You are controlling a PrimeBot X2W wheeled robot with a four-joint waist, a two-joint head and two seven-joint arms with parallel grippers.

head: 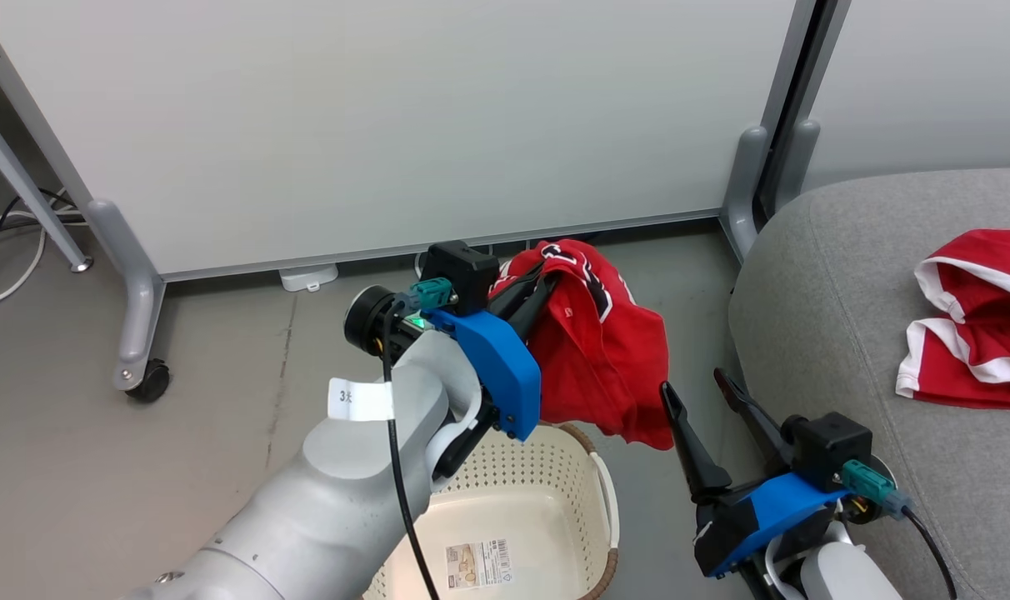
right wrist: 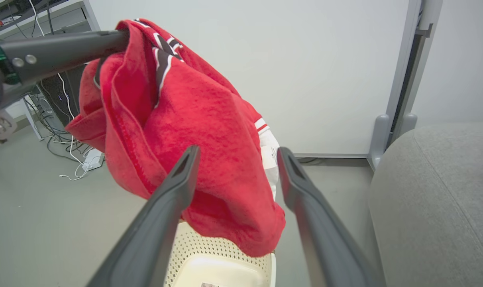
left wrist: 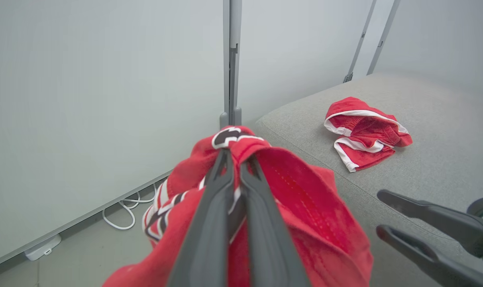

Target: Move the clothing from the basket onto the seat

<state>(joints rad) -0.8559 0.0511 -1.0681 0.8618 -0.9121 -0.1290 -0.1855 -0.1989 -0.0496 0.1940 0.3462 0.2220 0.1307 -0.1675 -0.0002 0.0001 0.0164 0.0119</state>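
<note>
At centre frame the left gripper (head: 545,282) pinches a red jersey (head: 609,358) by one fold, and it hangs above the basket (head: 607,492). At lower right the right gripper (head: 695,385) is spread and empty. The thin fabric could slip free, or snag on that spread gripper, before reaching the seat (head: 830,333) at right.

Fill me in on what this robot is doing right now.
The robot is moving clothes from a laundry basket to a sofa seat. Its left gripper is shut on a red jersey, which hangs in the air above the basket. The right gripper is open and holds nothing, between the basket and the seat. Another red garment lies on the seat. What shows of the basket floor holds just a paper label.
</note>
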